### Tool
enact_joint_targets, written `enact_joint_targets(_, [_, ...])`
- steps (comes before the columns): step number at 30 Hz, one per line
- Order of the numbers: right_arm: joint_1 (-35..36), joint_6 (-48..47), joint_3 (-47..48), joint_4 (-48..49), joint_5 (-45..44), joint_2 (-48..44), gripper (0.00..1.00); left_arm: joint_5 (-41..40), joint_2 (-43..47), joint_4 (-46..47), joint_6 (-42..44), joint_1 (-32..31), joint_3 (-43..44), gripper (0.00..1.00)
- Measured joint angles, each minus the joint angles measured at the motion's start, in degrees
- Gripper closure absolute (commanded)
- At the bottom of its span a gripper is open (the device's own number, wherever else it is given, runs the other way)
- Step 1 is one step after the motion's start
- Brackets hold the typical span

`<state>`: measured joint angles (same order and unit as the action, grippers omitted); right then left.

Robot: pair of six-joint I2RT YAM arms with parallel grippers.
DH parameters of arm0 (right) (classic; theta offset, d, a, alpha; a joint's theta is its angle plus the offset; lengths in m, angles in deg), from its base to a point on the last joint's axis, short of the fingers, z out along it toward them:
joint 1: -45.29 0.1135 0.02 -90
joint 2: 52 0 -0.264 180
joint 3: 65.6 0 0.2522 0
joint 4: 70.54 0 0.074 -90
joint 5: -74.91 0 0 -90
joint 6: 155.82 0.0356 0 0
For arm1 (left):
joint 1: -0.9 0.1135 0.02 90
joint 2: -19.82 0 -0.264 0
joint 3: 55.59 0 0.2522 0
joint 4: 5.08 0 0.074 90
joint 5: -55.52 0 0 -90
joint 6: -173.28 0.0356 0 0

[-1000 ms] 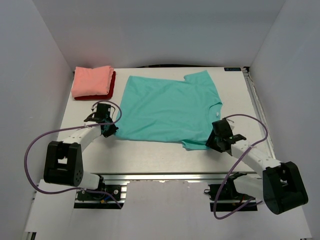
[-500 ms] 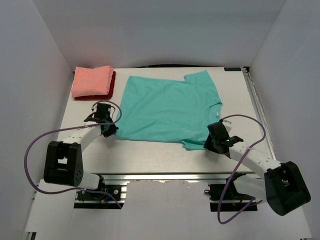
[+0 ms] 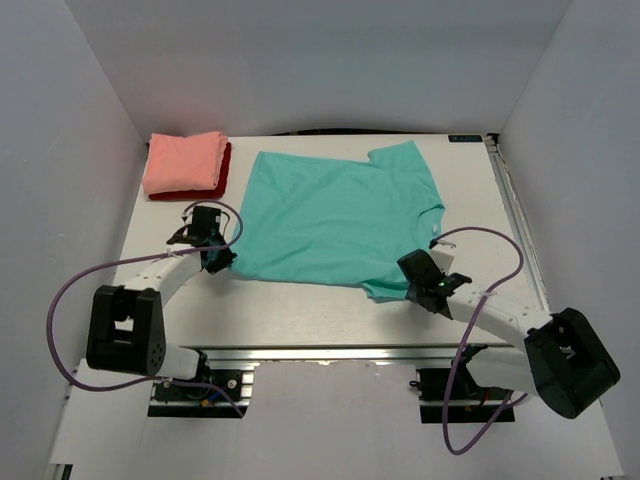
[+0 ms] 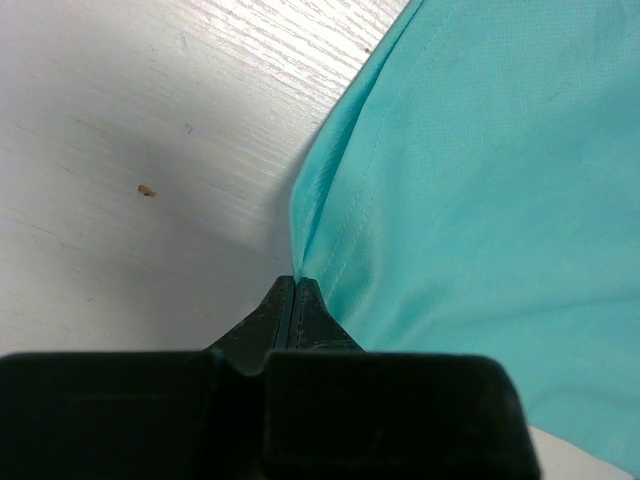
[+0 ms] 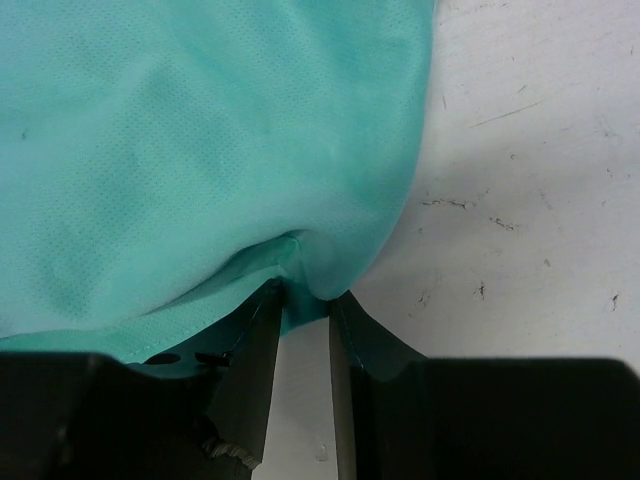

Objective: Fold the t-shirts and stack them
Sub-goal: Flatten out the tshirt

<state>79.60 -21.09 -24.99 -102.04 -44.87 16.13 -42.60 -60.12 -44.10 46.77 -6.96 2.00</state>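
While the teal shirt [image 3: 335, 215] lies spread flat mid-table, the left gripper [image 4: 294, 284] pinches its near-left hem corner. The right gripper [image 5: 303, 300] straddles the near-right sleeve edge, jaws narrowly apart. Step judged: gripping for the first fold. Next move likely needs the right to clamp, then an even lift.

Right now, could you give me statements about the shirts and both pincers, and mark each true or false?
1. The teal shirt lies spread on the table. True.
2. The salmon-pink shirt lies folded on the dark red shirt. True.
3. The left pincer hangs open. False: the left pincer is shut on the teal shirt's edge.
4. The right pincer is far from the teal shirt. False: the right pincer straddles its near edge, jaws apart.
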Motion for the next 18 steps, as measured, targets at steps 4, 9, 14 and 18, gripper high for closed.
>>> enact_joint_targets(4, [2.5, 2.7, -0.1, 0.3, -3.2, 0.7, 0.62, 0.0, 0.2, 0.0, 0.0, 0.0, 0.0, 1.00])
enact_joint_targets(9, [5.3, 5.8, 0.0, 0.5, -5.4, 1.1, 1.00, 0.0, 0.8, 0.0, -0.3, 0.0, 0.0, 1.00])
enact_joint_targets(14, [8.8, 10.1, 0.2, -1.0, -7.2, 1.2, 1.00, 0.0, 1.3, 0.0, -0.4, 0.0, 0.0, 1.00])
enact_joint_targets(18, [11.9, 13.4, 0.1, -4.0, -6.7, -0.2, 1.00, 0.1, 1.5, 0.0, -0.4, 0.0, 0.0, 1.00])
